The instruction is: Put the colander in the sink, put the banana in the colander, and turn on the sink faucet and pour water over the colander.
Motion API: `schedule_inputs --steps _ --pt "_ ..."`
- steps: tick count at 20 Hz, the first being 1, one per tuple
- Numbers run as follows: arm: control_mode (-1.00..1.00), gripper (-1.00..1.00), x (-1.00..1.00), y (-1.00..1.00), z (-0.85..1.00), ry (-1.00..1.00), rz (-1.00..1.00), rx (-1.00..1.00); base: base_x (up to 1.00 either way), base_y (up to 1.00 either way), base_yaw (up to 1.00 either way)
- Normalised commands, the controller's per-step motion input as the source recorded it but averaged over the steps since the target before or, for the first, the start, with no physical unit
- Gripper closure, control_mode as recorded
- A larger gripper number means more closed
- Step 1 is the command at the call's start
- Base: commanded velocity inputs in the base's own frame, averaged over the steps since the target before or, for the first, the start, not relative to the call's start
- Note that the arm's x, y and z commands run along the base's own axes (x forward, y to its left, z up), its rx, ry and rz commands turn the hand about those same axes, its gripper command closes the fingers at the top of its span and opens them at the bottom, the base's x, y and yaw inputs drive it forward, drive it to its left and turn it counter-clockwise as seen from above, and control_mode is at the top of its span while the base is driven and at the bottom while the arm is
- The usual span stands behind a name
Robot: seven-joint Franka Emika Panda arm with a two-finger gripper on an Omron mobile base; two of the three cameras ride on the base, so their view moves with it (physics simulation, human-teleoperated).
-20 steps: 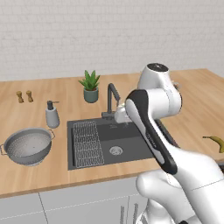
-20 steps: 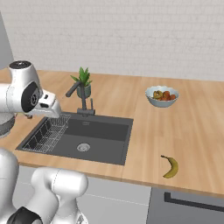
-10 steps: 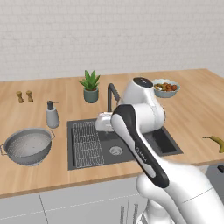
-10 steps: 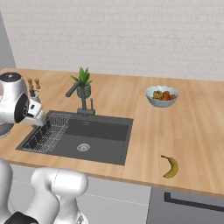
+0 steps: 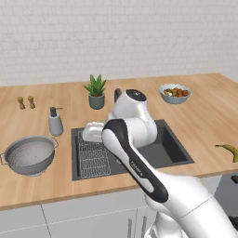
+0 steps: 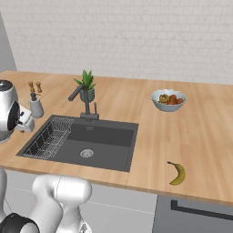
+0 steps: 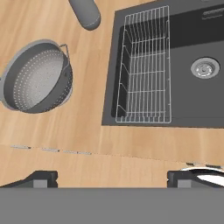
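The grey perforated colander sits on the wooden counter left of the sink. In the hand view the colander lies at the upper left, ahead of and left of my open gripper. The fingertips stand wide apart with nothing between them. The gripper hangs above the counter's front strip near the sink's left end, and the wire rack is ahead of it. The faucet stands behind the sink. The banana lies on the counter far to the right, near the front edge.
A soap dispenser stands behind the colander. A potted plant is by the faucet. A fruit bowl sits at the back right. Two small shakers stand at the back left. The round drain shows in the basin.
My arm has swung left, from over the middle of the sink to its left end by the rack. The gripper stayed open. Nothing on the counter moved.
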Motion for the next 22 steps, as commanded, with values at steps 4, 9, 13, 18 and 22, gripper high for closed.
schedule_inputs --steps 4,9,13,18,22 --pt "-1.00 -1.00 0.09 0.57 0.00 0.00 0.00 0.00 0.00 0.00 0.00" --pt "-1.00 -1.00 0.13 0.57 -0.01 0.02 0.00 0.00 0.00 0.00 0.00" --pt "-1.00 -1.00 0.12 0.37 -0.03 0.05 0.00 0.00 0.00 0.00 0.00" --pt "-1.00 -1.00 0.12 0.34 -0.19 0.00 0.00 0.03 0.00 0.00 0.00" --pt "-1.00 -1.00 0.09 0.25 -0.18 0.00 0.00 0.03 0.00 0.00 0.00"
